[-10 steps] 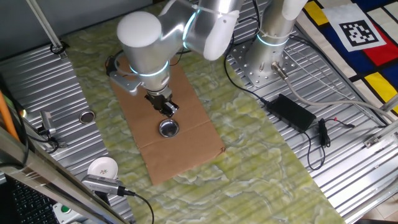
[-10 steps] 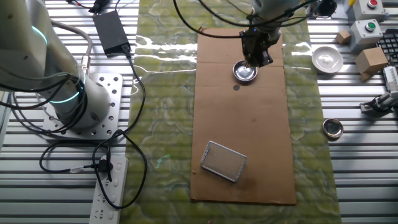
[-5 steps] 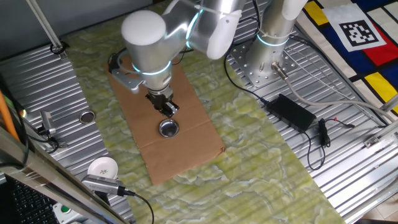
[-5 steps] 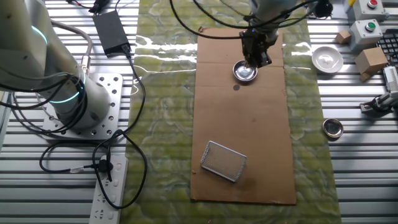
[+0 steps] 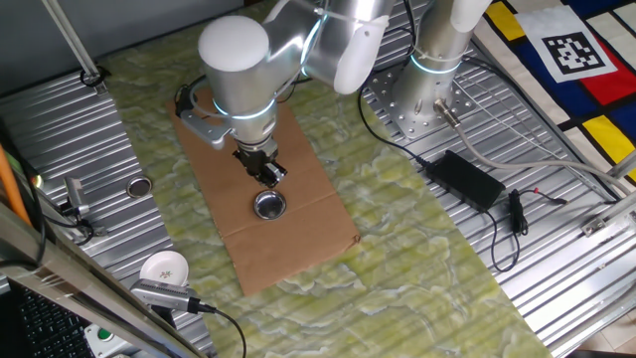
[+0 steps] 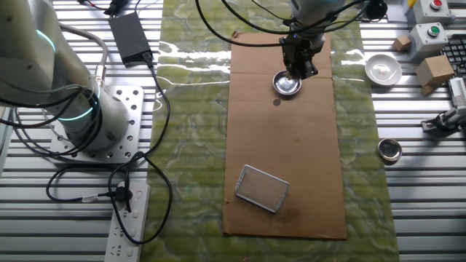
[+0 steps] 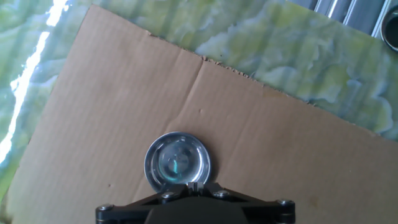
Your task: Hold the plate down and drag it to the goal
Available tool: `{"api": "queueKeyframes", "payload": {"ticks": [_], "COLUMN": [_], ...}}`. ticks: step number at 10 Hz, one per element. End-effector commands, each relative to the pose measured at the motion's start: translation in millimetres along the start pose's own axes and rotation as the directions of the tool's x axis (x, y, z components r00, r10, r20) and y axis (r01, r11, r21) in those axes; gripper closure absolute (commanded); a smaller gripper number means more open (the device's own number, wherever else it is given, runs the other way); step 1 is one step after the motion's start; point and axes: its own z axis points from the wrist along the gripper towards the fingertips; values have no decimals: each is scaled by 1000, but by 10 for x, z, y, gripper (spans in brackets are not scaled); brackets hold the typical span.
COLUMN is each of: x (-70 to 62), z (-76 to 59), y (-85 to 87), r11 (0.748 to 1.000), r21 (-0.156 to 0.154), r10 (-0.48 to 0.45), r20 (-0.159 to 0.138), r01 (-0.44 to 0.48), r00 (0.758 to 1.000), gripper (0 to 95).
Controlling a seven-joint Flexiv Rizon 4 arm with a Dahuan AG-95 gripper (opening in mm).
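In the hand view the gripper (image 7: 194, 186) sits at the bottom edge, its fingers pressed together, closed on nothing, tip at the near rim of the plate (image 7: 177, 162). The plate lies flat on a sheet of cardboard (image 7: 124, 93), near a crease in it. Beyond the cardboard is a green patterned mat (image 7: 298, 56). In the other fixed view, a wire mesh tray (image 6: 262, 188) rests at the opposite end of the cardboard, well apart from the plate, and a white bowl (image 6: 383, 68) stands on the ribbed worktop (image 6: 429, 189).
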Motion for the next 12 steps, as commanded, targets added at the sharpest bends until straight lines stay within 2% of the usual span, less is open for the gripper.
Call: {"api": "queueKeyframes", "payload": {"ticks": [1,6,12], "x": [-3,-78,-115], "z": [25,280,519], "y": [-1,-4,-23], "r11": [1000,1000,1000], "r21": [-2,-1,-5], "r10": [-5,-15,-19], "r20": [-2,-2,-2], "r01": [5,15,19], "r00": [1000,1000,1000], "gripper": [950,950,950]}}
